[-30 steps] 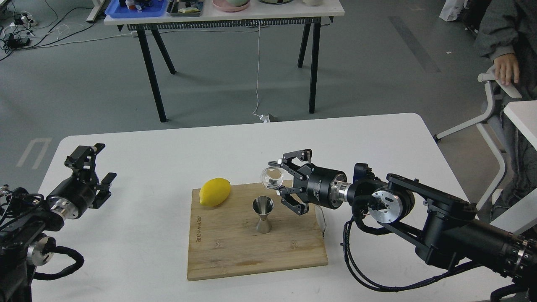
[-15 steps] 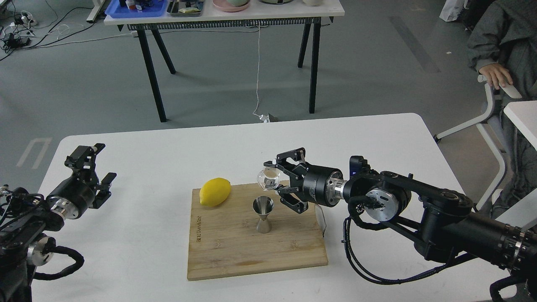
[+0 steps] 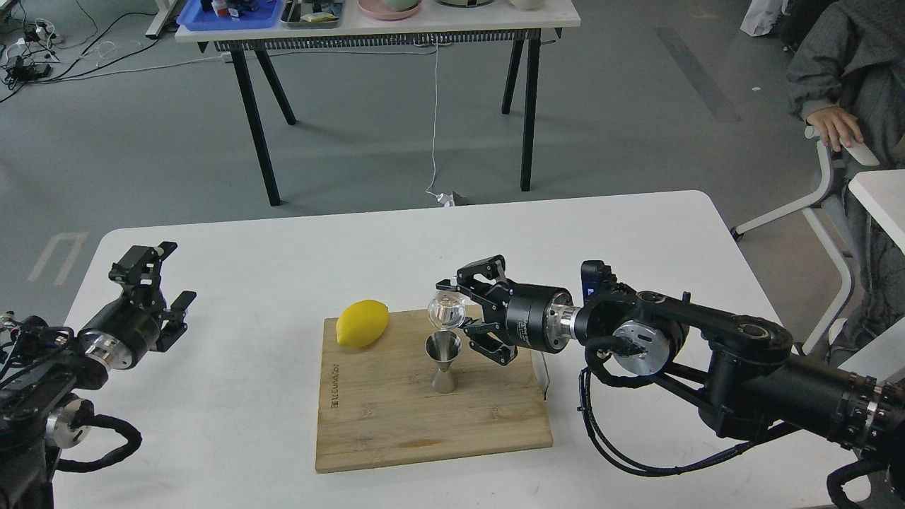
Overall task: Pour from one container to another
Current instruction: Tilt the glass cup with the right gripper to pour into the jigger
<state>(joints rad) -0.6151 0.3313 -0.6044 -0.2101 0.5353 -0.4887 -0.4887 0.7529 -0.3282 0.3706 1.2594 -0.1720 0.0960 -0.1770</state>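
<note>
The steel jigger (image 3: 444, 363) stands upright in the middle of the bamboo cutting board (image 3: 424, 417). Directly above its mouth hangs the small clear glass cup (image 3: 446, 311), tipped on its side toward the left. My right gripper (image 3: 456, 311) is shut on the cup, its arm reaching in from the right. What is inside the cup cannot be made out. Far off at the table's left edge, my left gripper (image 3: 157, 276) hovers open and holds nothing.
A yellow lemon (image 3: 363, 323) lies on the board's far left corner, close to the jigger. The white table (image 3: 247, 268) carries the board. A person sits at the far right beside a white chair (image 3: 834, 177). A second table (image 3: 382, 28) stands behind.
My right gripper has carried the glass cup slightly leftward, from right of the jigger to directly above its mouth. The left arm has stayed still.
</note>
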